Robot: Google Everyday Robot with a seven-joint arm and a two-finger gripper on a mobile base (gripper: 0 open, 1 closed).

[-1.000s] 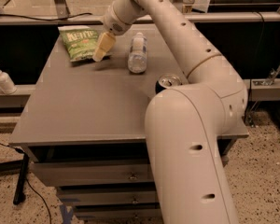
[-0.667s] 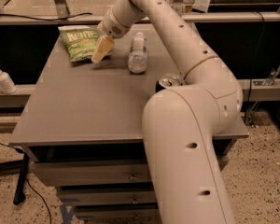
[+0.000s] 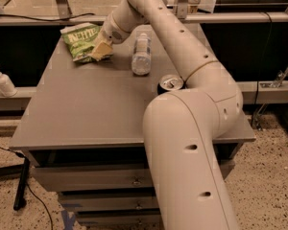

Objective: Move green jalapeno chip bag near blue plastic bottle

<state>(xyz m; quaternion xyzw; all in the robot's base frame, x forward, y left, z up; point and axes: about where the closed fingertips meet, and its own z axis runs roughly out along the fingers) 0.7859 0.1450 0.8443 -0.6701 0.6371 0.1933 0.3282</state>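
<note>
The green jalapeno chip bag (image 3: 78, 41) lies at the table's far left, white lettering up. The blue plastic bottle (image 3: 141, 55), pale and clear with a whitish label, lies on its side to the right of the bag, a short gap between them. My gripper (image 3: 100, 51) is down at the bag's lower right corner, touching or overlapping its edge. The arm reaches in from the front right and passes above the bottle.
A dark soda can (image 3: 171, 83) stands on the grey table (image 3: 77, 114) just in front of the bottle, beside my arm. A white pump dispenser (image 3: 3, 81) stands on a ledge left of the table. Metal rails run behind the table.
The gripper has edged a little left and down onto the bag's right corner. The bag has buckled and shifted slightly; the bottle has not visibly moved.
</note>
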